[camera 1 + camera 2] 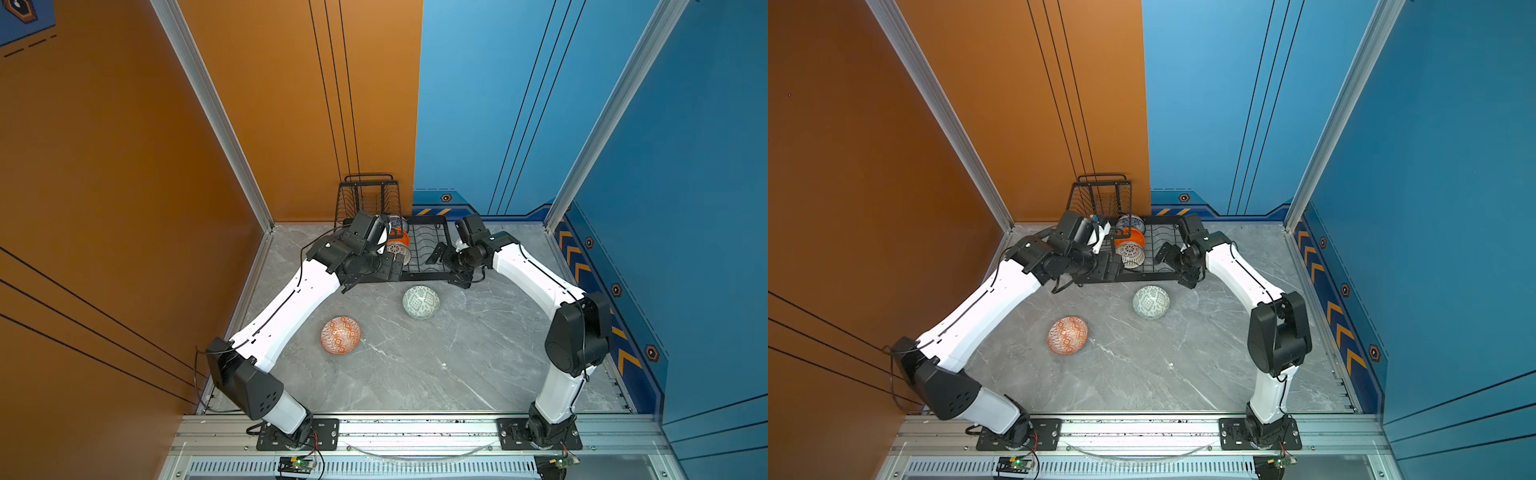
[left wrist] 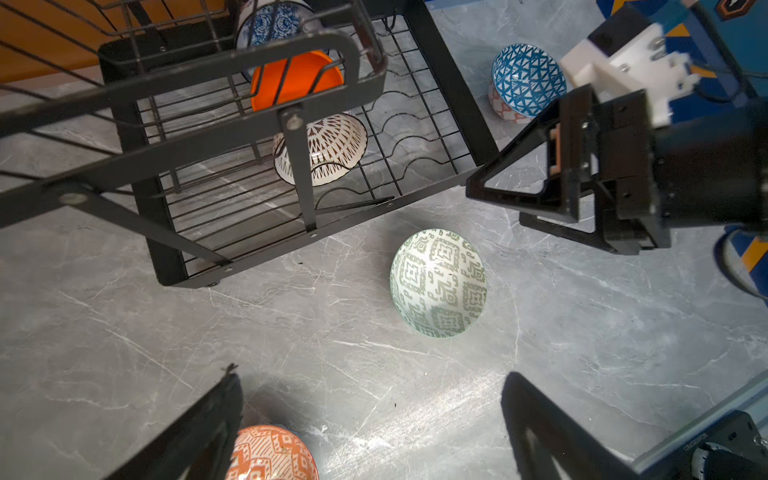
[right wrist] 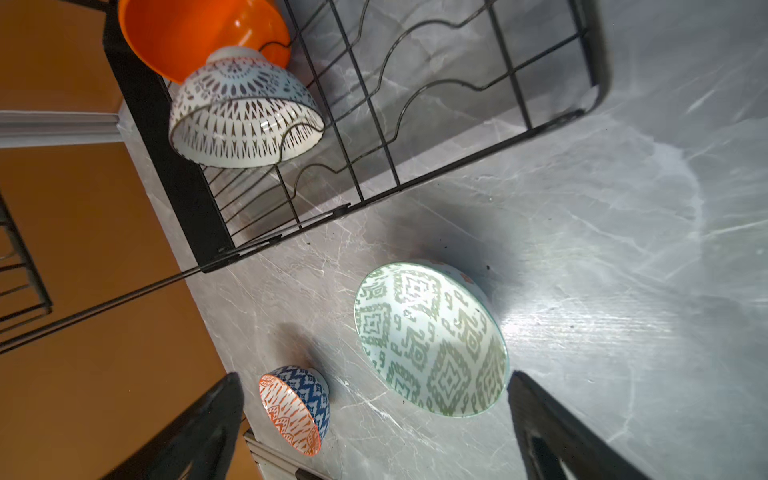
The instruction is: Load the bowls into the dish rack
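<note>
place: robot test cell | evidence: aluminium frame, painted panels

Left arm and right arm reach inward, left pincer and right pincer spread wide.

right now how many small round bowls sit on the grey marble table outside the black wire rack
3: pale green patterned bowl before the rack; orange-white geometric bowl front left of it; blue-white triangle bowl right of the rack, shown only in the left wrist view.

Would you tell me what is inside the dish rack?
In the dish rack: blue floral bowl, orange bowl, white lattice bowl. Space beneath its raised basket is partly covered.
</note>
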### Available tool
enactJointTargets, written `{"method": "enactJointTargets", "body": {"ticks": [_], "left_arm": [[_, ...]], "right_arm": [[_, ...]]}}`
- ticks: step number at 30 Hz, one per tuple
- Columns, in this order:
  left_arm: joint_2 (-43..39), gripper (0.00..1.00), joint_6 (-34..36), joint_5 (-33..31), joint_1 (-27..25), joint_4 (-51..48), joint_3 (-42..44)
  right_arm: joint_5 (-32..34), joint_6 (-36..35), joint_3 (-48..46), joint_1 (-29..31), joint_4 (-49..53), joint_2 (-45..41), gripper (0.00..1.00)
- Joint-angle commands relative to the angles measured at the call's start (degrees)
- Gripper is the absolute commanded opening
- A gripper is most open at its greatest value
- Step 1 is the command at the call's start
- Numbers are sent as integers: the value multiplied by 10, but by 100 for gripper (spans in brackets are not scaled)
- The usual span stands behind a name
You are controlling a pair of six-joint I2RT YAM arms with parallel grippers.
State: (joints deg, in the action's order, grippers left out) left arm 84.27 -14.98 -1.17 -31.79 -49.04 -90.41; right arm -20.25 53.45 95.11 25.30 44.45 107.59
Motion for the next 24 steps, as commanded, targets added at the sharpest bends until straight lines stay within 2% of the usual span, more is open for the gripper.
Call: {"method": "enactJointTargets", "body": {"ticks": [1, 6, 11, 24], "left_arm": [[-45, 98, -11, 23, 8, 49, 50], [-90, 98, -23, 5, 9, 65, 110], [-124, 98, -23, -21, 11, 68, 141], [-147, 98, -1, -27, 23, 69, 164]], "right_arm": [[19, -5, 37, 27, 46, 35, 100], [33, -12, 103, 63, 84, 99, 100], [57, -6, 119, 86, 90, 131, 99], [92, 21, 127, 118, 89, 169, 75]]}}
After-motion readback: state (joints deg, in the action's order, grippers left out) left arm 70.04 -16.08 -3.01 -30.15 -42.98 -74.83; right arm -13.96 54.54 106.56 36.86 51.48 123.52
